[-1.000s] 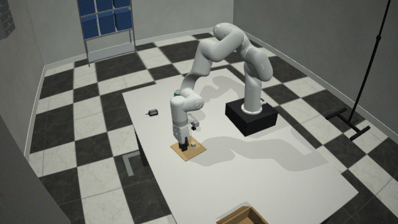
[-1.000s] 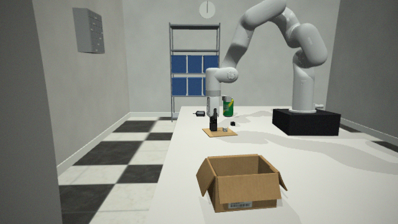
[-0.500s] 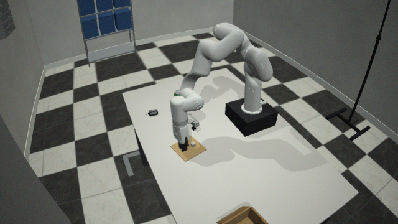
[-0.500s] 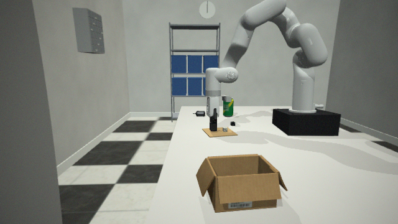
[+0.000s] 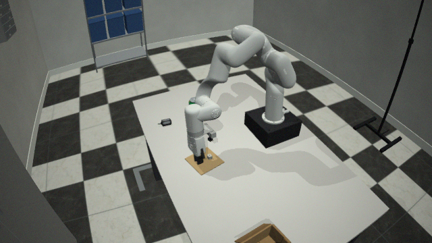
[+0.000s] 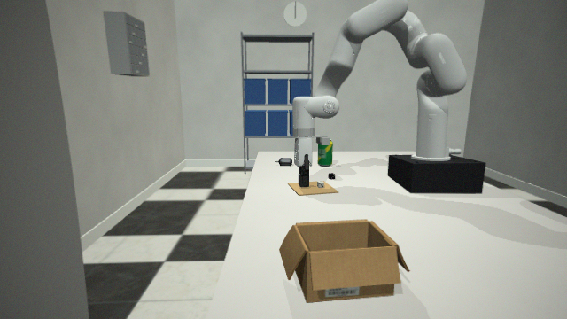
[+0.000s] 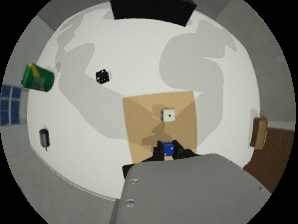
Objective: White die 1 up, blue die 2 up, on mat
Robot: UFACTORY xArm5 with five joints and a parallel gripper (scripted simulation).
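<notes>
My gripper [image 5: 200, 159] [image 6: 304, 181] [image 7: 166, 147] is shut on the blue die [image 7: 169, 148], low over the brown mat [image 5: 212, 165] [image 6: 323, 190] [image 7: 143, 123]. The die shows only in the wrist view, between the dark fingers. The white die [image 5: 209, 156] [image 6: 320, 183] [image 7: 169, 115] sits flat on the mat, just beside the gripper. The black die [image 6: 331, 175] [image 7: 101, 76] sits on the white table [image 5: 270, 189] off the mat, toward the arm's base. It is visible in the top view.
A green can [image 6: 325, 153] [image 7: 37, 78] stands at the table's far side. A small dark motor-like part [image 5: 165, 122] [image 6: 284, 161] [image 7: 44, 137] lies near the far left edge. An open cardboard box [image 6: 341, 259] [image 5: 263, 235] stands at the near end. The arm's black base block [image 5: 273, 126] [image 6: 436, 173] is to the right.
</notes>
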